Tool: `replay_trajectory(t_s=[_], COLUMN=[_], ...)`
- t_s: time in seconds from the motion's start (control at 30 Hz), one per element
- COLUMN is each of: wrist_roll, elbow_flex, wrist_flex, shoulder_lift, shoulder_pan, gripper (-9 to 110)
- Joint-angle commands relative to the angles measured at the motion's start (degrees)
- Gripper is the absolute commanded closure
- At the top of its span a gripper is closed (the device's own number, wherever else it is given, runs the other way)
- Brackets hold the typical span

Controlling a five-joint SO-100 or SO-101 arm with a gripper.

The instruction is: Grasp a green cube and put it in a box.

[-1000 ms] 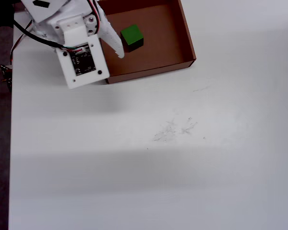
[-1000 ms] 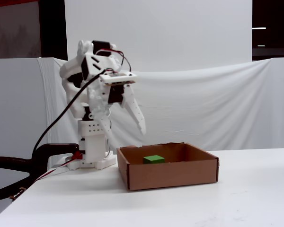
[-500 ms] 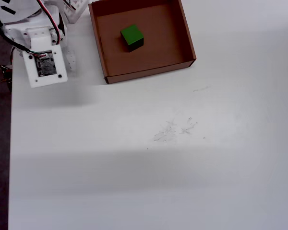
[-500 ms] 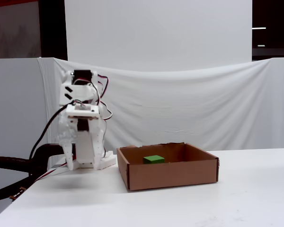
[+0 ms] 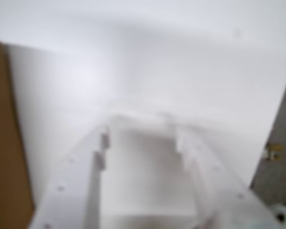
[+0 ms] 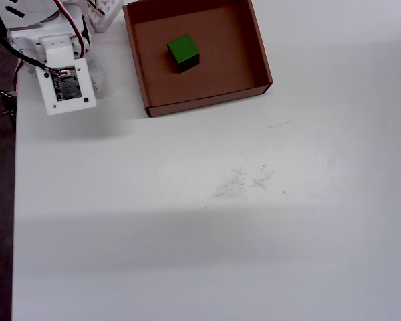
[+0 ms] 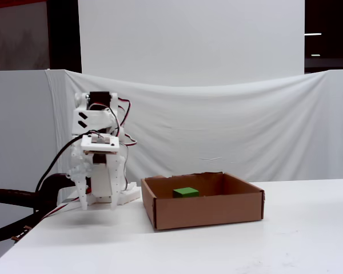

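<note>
While green cube (image 6: 183, 51) sits in box (image 6: 260, 60), end effector (image 7: 97, 201) empty.

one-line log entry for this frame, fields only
phase: after drop-off | green cube: flat in box, untouched | gripper: empty, beside box, pointing down at table | task: looks done

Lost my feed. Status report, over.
Tool off beside box, jaw state unclear. Green cube resting in box. Nothing in the way.
</note>
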Motion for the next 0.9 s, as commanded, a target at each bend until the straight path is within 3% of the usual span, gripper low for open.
replay_trajectory(t_s=[0.0,0.87], wrist_roll=[-1.5,0.6], elbow_flex=[0.2,0.2], wrist_flex=[0.7,0.4], shoulder_lift=[-0.4,-0.4], shoulder_pan=[0.5,-0.1], gripper=[83,80])
